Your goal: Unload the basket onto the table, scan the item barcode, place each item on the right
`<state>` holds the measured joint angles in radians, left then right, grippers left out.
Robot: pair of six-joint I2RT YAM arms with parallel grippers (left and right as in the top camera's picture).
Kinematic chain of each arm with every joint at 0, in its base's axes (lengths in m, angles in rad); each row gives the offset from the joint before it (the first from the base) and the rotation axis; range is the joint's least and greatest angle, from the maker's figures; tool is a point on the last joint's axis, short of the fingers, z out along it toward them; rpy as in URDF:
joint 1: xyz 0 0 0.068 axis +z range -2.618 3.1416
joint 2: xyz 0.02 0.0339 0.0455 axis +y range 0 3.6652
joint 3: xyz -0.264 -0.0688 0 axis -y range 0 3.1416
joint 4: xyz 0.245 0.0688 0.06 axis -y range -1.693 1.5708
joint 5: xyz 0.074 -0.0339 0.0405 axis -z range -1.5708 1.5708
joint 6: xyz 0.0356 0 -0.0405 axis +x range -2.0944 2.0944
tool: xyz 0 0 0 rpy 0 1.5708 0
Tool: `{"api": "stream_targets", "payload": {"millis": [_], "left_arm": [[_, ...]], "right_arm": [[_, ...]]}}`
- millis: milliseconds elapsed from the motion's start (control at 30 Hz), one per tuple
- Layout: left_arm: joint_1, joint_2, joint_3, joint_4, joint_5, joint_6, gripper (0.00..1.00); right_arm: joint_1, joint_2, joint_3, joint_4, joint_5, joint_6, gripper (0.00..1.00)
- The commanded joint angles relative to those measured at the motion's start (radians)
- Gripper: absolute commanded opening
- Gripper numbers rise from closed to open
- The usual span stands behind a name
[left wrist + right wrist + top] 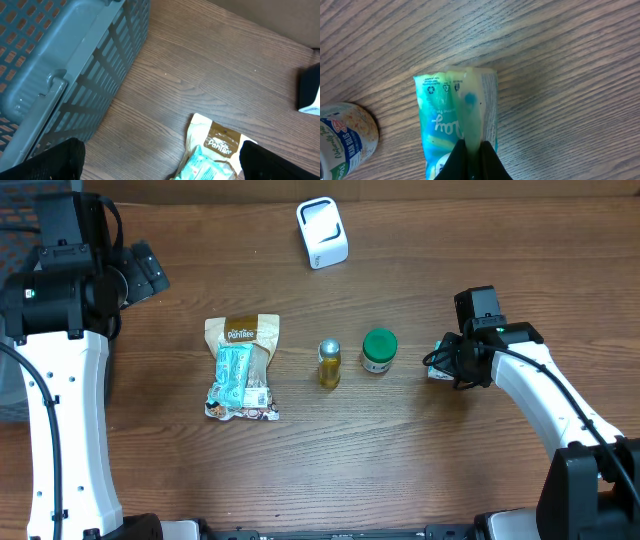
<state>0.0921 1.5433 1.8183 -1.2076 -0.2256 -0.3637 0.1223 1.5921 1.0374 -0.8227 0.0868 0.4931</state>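
The wood-grain desk (pixel 400 450) carried a grey basket (pixel 60 65); right jaws pinched a teal sachet (pixel 455 115), left jaws stood wide open.

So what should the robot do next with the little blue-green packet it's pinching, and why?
Probably lift the packet up off the table. The right gripper is shut on its end, but it sits low by the wood, far from the white box that looks like the scanner.
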Motion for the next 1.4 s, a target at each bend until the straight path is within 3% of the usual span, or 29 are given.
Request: {"api": "stream_targets", "payload": {"millis": [0,667,767,1067,1367], "left_arm": [[0.001,0.001,0.001,0.002,-0.017,-0.003,1.0],[0.001,0.001,0.001,0.002,-0.017,-0.003,1.0],[0.001,0.001,0.001,0.002,-0.017,-0.003,1.0],[0.001,0.001,0.001,0.002,-0.017,-0.003,1.0],[0.001,0.001,0.001,0.002,-0.017,-0.003,1.0]], "right_arm": [[-0.001,-0.025,-0.005,0.006,0.018,0.01,0.05],[-0.001,-0.025,-0.082,0.092,0.052,0.034,0.12],[-0.001,-0.025,-0.082,0.097,0.051,0.034,0.17],[0.001,-0.025,-0.082,0.134,-0.063,0.008,0.22],[0.002,-0.025,-0.082,0.14,0.008,-0.034,0.25]]}}
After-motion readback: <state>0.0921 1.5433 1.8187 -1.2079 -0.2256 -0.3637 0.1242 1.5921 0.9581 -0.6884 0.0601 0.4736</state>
